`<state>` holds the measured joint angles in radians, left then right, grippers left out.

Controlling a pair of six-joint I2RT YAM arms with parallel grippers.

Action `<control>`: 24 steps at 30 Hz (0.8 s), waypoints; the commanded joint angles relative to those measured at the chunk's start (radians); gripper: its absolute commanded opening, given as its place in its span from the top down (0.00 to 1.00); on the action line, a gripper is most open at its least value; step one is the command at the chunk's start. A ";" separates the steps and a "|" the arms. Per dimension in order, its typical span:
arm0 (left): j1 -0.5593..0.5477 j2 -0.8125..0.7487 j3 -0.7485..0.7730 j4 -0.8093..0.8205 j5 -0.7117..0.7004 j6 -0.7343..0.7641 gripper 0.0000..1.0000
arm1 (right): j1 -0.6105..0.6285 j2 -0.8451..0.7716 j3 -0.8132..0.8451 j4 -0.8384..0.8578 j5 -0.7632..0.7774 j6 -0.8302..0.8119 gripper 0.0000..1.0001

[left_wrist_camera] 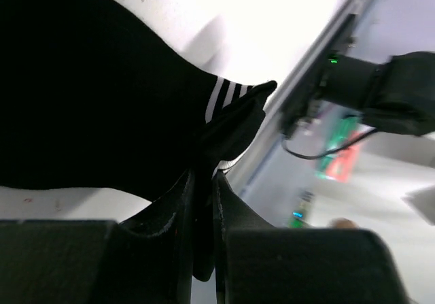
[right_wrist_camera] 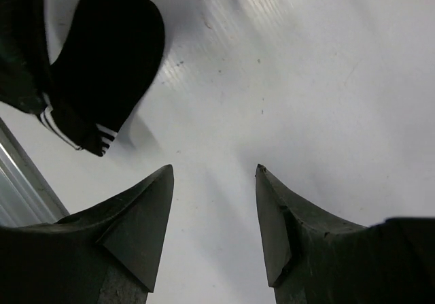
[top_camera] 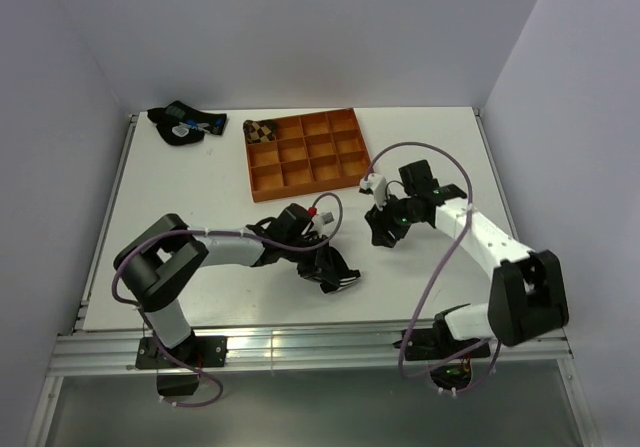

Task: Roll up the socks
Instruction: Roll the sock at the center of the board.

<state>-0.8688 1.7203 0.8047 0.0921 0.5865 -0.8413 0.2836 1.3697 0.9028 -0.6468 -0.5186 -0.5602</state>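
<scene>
Your left claw (left_wrist_camera: 204, 178), nearly closed, pinches the striped end of the black ankle sock (left_wrist_camera: 88, 93). Your right claw (right_wrist_camera: 214, 181) gapes empty nearby. The argyle sock (top_camera: 262, 130) lies well beyond both, in a corner compartment of the orange tray (top_camera: 300, 189).

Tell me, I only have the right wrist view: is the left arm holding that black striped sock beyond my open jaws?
Observer: Yes. The left wrist view shows the left gripper, jaws shut on the black sock near its stripes.
Operator: Where's the argyle one?
Observer: Top view: the argyle sock sits in the far left corner compartment of the orange tray.
Operator: Anything else?
Observer: A dark sock bundle lies left of the tray.
</scene>
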 commanded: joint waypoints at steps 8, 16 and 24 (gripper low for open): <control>0.037 0.137 0.007 0.139 0.237 -0.223 1.00 | 0.075 -0.291 -0.202 0.078 -0.199 -0.352 0.43; 0.062 0.186 -0.073 0.248 0.234 -0.306 1.00 | 0.261 -0.346 -0.289 0.082 -0.144 -0.419 0.42; 0.077 0.214 -0.091 0.239 0.220 -0.312 1.00 | 0.440 -0.373 -0.372 0.214 -0.034 -0.380 0.40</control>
<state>-0.8001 1.9152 0.7292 0.3305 0.8356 -1.1503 0.6727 1.0176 0.5442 -0.5480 -0.6140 -0.9459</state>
